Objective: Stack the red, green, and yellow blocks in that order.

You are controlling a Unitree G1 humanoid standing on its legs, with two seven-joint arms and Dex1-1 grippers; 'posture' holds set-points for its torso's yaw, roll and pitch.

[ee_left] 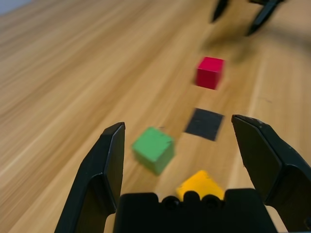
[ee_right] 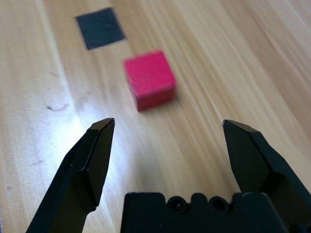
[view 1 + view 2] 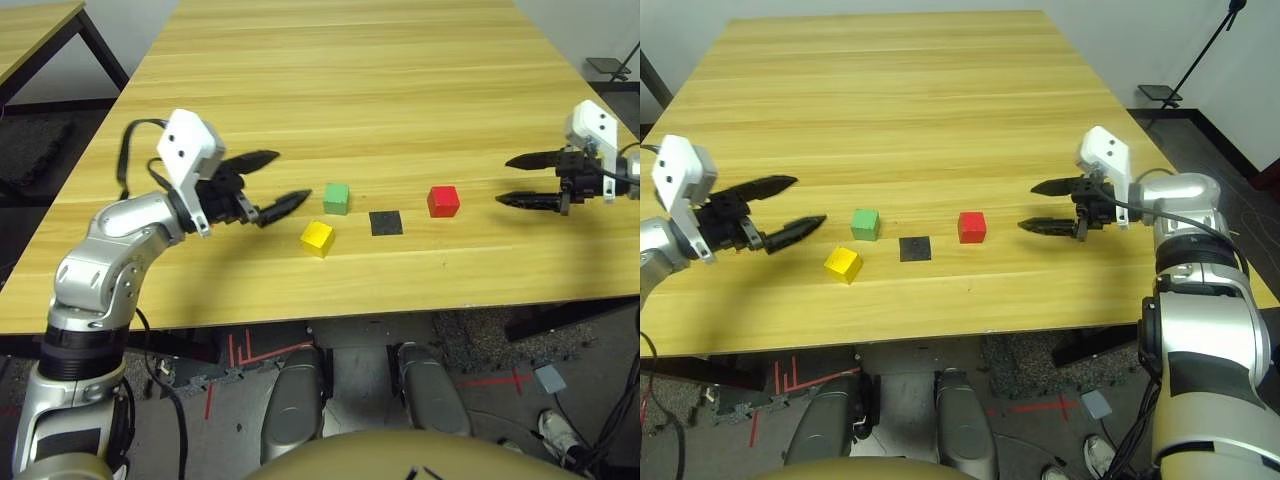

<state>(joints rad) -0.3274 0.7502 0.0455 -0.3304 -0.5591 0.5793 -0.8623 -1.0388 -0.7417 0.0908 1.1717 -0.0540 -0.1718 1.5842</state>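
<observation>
In the left eye view, I see the red block (image 3: pixel 443 202) right of the middle of the frame, the green block (image 3: pixel 336 199) near the middle, and the yellow block (image 3: pixel 318 239) just below it. All three rest apart on the desk (image 3: pixel 330 100), which is wood-patterned and looks flat. A black patch (image 3: pixel 385 223) lies between green and red. My left claw (image 3: pixel 282 180) is at the left of the frame, open and empty. Beyond the desk I see a dark mat and grey floor.

In the right eye view, my right claw (image 3: pixel 1025 207) is at the right of the frame, also open and empty. A pale wall stands at upper right.

In the left wrist view, the green block has flat sides and sharp edges. I think it is light and stiff, not fragile. I would take it by two opposite sides, low enough to leave the top free.

In the right wrist view, the red block sits turned above the middle; I should align the claw with its sides, because a corner grip could slip.
</observation>
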